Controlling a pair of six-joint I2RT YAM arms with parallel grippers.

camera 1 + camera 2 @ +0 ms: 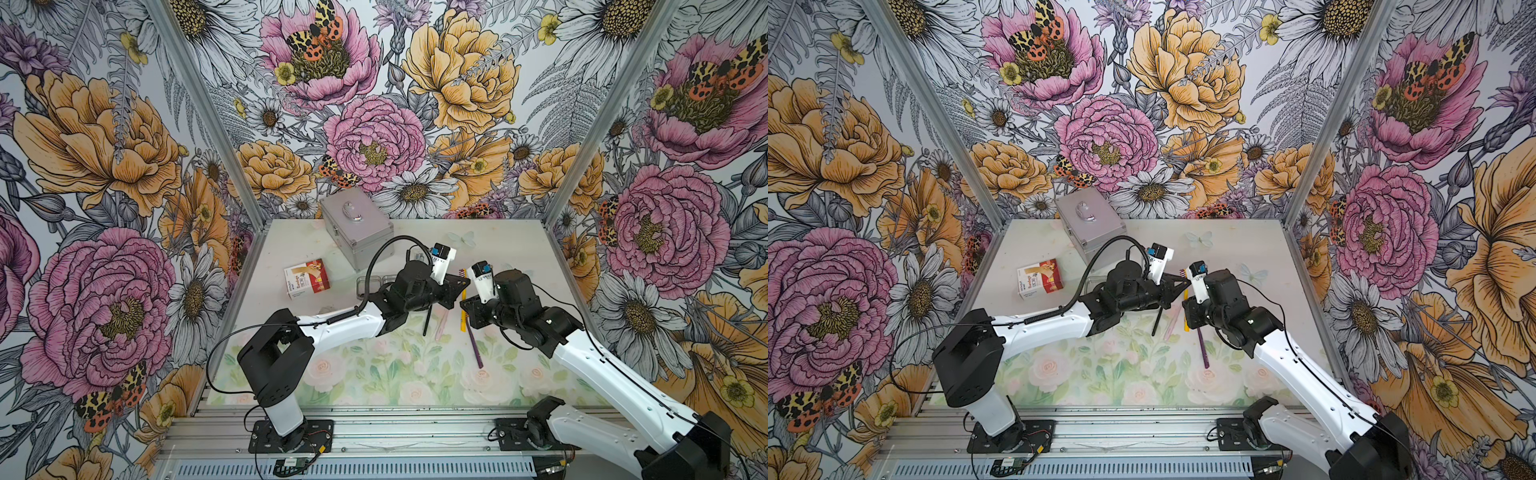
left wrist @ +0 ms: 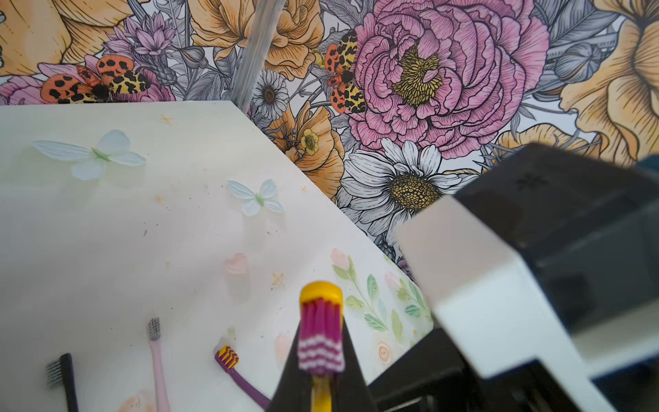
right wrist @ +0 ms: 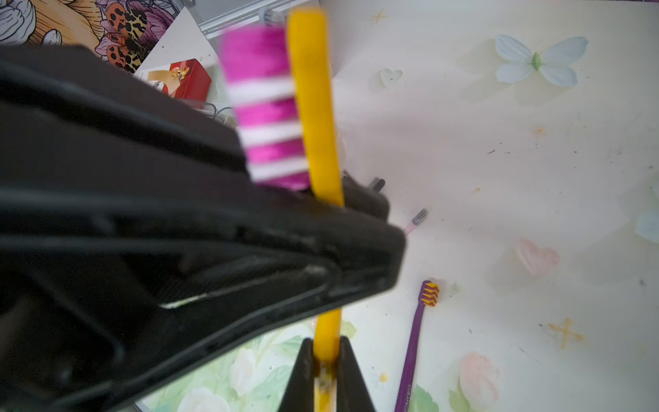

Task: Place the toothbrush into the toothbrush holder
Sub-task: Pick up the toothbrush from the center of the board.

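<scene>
We hold the yellow toothbrush (image 3: 313, 107) just right of the toothbrush holder (image 1: 368, 278), left fingers (image 2: 296, 378) clamped below its head, right fingers (image 3: 301, 385) clamped on its handle. We'd free the right pair only once the left grip looks firm. Behind the holder the silver case (image 1: 357, 232) is shut; the holder's clear cups look empty.

Lab booth: floral walls (image 1: 104, 166), aluminium frame (image 1: 203, 104)
</scene>
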